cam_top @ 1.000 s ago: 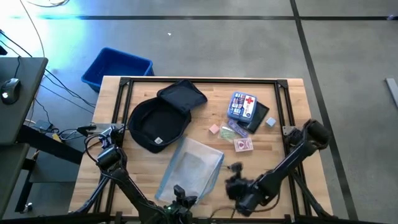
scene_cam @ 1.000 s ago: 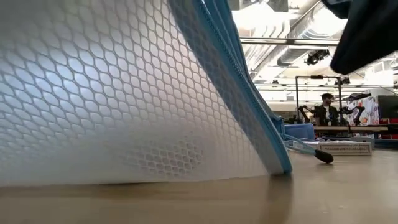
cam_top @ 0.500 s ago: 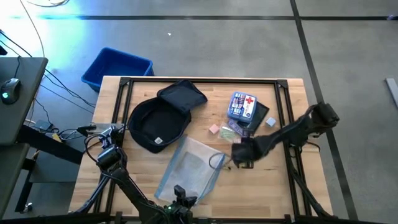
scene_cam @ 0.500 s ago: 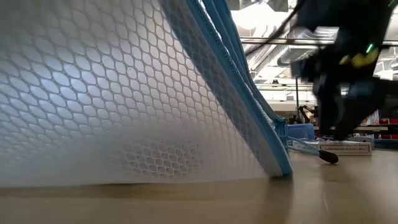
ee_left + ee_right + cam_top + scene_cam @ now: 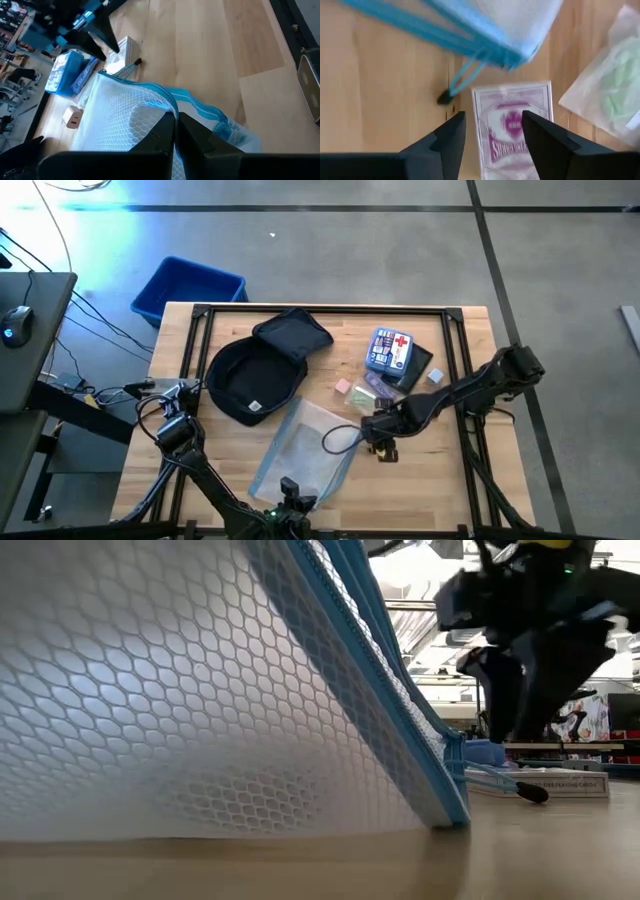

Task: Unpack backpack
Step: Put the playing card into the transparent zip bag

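Wooden tabletop (image 5: pixel 230 450) with a black rail frame, seen from above, is carrying the unpacked contents; grey floor and a blue bin (image 5: pixel 187 288) are lying beyond its far edge. The landmark for all positions below is the white mesh pouch (image 5: pixel 305 450) with blue zip, lying near the front centre of the table.

Change: a second earlier the right gripper (image 5: pixel 381 442) was hanging near the table's front edge, well to the right of the pouch, with its jaws together. It is now sitting just beside the pouch's right edge, directly over the purple-backed card deck (image 5: pixel 512 131), and its jaws are standing apart around nothing, as the right wrist view confirms. A loop of the right arm's own cable is now hanging over the pouch's right edge where none showed before. Judged from this, the arm is probably tidying or repositioning already unpacked items rather than reaching into the bag.

The left gripper (image 5: pixel 174 131) is waiting at the pouch's near end, its fingers pressed together on the mesh.

The backpack (image 5: pixel 257 370) is lying open, up and to the left of the pouch, well apart from the right gripper. The first-aid kit (image 5: pixel 390 348) is lying beyond the pouch's right corner.
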Motion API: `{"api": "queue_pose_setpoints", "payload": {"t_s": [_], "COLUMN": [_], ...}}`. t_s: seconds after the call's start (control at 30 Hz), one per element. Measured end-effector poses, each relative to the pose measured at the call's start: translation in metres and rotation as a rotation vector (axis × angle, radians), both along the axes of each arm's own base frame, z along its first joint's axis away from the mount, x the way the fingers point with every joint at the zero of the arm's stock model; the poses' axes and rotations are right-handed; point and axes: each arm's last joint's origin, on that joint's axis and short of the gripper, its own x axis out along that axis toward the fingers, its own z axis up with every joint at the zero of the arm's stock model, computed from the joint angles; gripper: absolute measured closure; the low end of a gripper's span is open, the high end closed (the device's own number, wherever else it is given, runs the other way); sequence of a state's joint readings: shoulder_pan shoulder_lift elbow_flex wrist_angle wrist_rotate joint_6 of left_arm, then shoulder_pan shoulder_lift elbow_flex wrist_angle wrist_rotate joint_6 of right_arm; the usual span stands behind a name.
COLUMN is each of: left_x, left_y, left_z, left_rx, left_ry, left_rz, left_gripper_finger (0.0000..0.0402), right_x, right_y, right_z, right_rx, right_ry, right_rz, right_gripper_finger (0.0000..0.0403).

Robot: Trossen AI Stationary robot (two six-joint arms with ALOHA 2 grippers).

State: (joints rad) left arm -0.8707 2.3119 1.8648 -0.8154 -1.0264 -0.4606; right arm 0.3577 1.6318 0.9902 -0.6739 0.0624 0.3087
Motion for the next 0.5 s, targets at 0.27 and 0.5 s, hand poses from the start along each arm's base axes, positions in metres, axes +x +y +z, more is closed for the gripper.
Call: {"api": "queue_pose_setpoints", "payload": {"t_s": [0.27,0.5], "left_x": [0.000,0.000], "left_y": [0.000,0.000], "left_z": [0.000,-0.001], "left_rx": [0.000,-0.010], "left_ry": [0.001,0.013], "left_rz": [0.000,-0.005], "left_gripper_finger": [0.0402,0.0402], "right_x": [-0.010,-0.003], "right_y": [-0.003,-0.016], "right_z": [-0.007,-0.014], "right_rx": [-0.121,-0.141], "right_ry": [0.047,0.075], "right_rz": [0.058,0.091], "right_gripper_finger": [0.0102,0.0036]}}
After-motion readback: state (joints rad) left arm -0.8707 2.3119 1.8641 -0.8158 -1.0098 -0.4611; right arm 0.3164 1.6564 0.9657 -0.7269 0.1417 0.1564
